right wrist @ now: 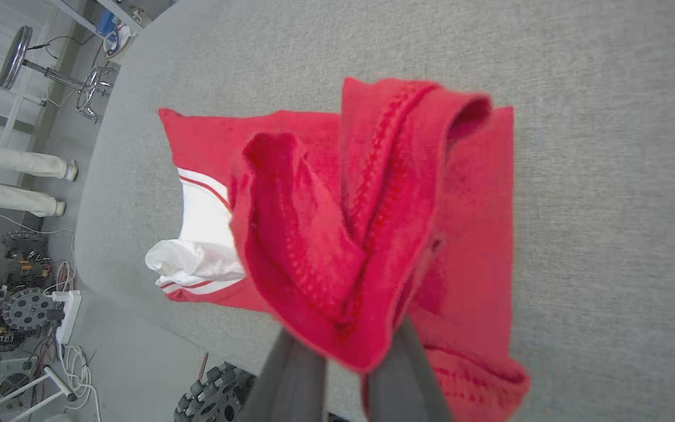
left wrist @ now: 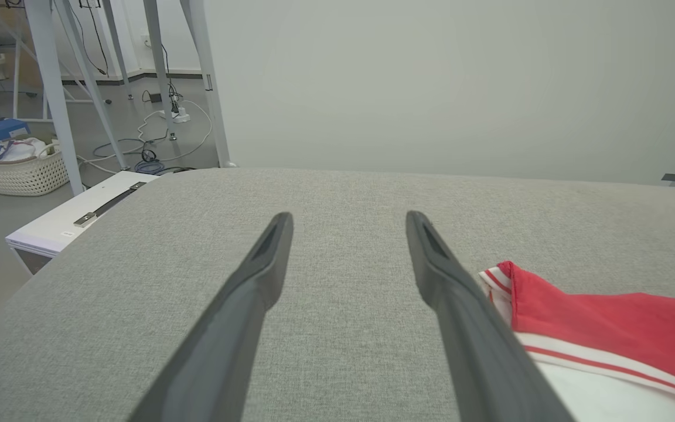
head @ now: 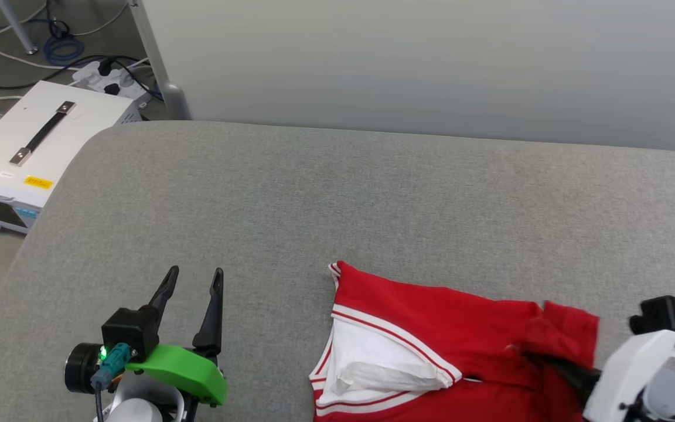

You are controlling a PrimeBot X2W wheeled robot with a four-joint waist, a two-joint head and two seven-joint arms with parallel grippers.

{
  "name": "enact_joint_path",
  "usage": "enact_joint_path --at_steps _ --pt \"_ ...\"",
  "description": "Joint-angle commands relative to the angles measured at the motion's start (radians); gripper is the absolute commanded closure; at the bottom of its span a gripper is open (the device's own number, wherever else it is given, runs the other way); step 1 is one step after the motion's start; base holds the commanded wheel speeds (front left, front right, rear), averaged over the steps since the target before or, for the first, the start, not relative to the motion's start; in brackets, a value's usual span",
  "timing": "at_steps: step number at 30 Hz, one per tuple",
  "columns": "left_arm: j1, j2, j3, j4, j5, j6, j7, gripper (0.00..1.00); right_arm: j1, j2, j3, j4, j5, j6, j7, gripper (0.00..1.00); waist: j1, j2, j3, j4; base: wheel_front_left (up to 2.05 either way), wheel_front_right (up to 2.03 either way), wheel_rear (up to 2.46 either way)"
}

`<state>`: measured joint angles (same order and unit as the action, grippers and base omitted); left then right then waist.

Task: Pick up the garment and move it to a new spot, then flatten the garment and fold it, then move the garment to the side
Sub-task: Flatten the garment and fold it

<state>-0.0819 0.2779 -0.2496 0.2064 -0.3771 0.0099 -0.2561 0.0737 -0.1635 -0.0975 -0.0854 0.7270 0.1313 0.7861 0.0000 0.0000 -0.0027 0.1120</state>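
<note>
With the right gripper [right wrist: 346, 360] clamped on a bunched fold of the garment [head: 431, 328], laid flat and partly folded at the table's [head: 314, 193] near right, and the left gripper [head: 195, 275] spread empty to its left, flattening seems done and folding under way.

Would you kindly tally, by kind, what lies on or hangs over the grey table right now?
Garments: 1 (the garment, red with white)
Grippers: 2 (left gripper open and empty; right gripper shut on the garment)
Total: 3
</note>
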Motion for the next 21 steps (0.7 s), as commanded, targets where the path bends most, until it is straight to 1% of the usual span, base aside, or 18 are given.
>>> enact_joint_path --at_steps 1,4,6,9,12,13,21 --pt "0.016 -0.007 0.007 0.000 0.011 -0.006 -0.006 0.00 -0.004 0.028 0.013 -0.014 -0.010 -0.001 0.015 1.00 0.0000 0.0000 -0.002 0.011 0.00 0.00 0.00" --pt "0.015 -0.012 0.014 0.001 0.016 -0.010 -0.006 0.00 -0.020 0.082 0.040 -0.026 -0.020 -0.001 0.042 1.00 0.0000 0.0000 -0.003 0.025 0.00 0.00 0.00" --pt "0.014 -0.015 0.020 0.001 0.018 -0.013 -0.006 0.00 -0.028 0.101 0.062 -0.028 -0.011 -0.001 0.056 1.00 0.0000 0.0000 -0.003 0.035 0.00 0.00 0.00" --pt "0.015 -0.018 0.030 0.001 0.021 -0.015 -0.006 0.00 -0.044 0.112 0.084 -0.015 0.019 -0.001 0.050 1.00 0.0000 0.0000 -0.002 0.047 0.00 0.00 0.00" --pt "0.016 -0.019 0.037 0.003 0.025 -0.019 -0.006 0.00 -0.069 0.113 0.134 0.028 0.087 -0.001 -0.013 1.00 0.0000 0.0000 -0.001 0.063 0.00 0.00 0.00" --pt "0.016 -0.020 0.040 0.005 0.027 -0.021 -0.006 0.00 -0.087 0.113 0.175 0.060 0.113 -0.001 -0.051 1.00 0.0000 0.0000 0.000 0.072 0.00 0.00 0.00" --pt "0.012 -0.020 0.055 0.008 0.035 -0.030 -0.006 0.00 -0.181 0.113 0.304 0.211 0.152 -0.001 -0.193 1.00 0.0000 0.0000 0.008 0.110 0.00 0.00 0.00"
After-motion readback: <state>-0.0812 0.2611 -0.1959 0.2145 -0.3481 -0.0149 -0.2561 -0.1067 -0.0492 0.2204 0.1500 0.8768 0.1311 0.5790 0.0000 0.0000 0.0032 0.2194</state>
